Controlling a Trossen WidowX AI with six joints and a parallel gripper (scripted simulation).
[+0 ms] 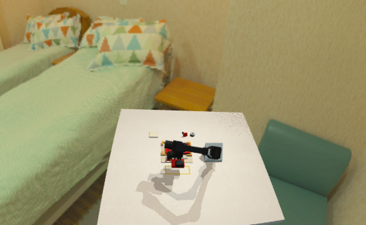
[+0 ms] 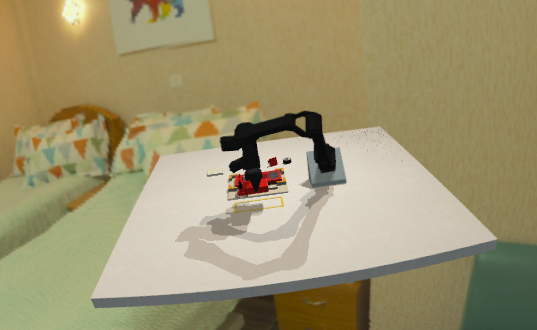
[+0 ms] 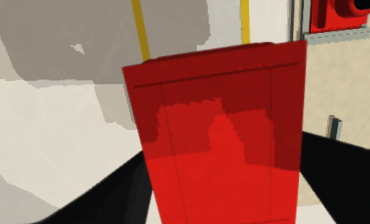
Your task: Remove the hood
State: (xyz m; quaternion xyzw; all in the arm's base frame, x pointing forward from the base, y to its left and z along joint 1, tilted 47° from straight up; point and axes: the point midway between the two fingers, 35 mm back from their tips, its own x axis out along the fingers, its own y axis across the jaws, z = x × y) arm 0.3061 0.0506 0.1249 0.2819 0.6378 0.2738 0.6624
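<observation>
The red hood [image 1: 174, 165] [image 2: 245, 189] [image 3: 216, 185] is a flat panel, held off the car. My gripper [image 1: 178, 163] [image 2: 256, 189] [image 3: 218, 147] is shut on it, one black finger at each long side. The marked area, a yellow outline [image 1: 189, 170] [image 2: 283, 202] [image 3: 245, 22], lies on the table just in front of the hood in the top and exterior views; two of its lines run out from behind the hood in the wrist view. The toy car [image 1: 188, 152] [image 2: 276, 176], red, sits behind the hood, partly hidden by the arm. The hood's exact height is hard to tell.
The car rests on a cream and orange board [image 1: 188, 159] [image 2: 281, 190] [image 3: 358, 80]. A cream block [image 1: 153, 134] [image 2: 215, 173], a small red part [image 1: 185, 134] [image 2: 273, 161] and a black wheel [image 1: 192, 134] [image 2: 287, 160] lie behind it. The arm's base plate [image 1: 220, 159] [image 2: 320, 180] is at the right.
</observation>
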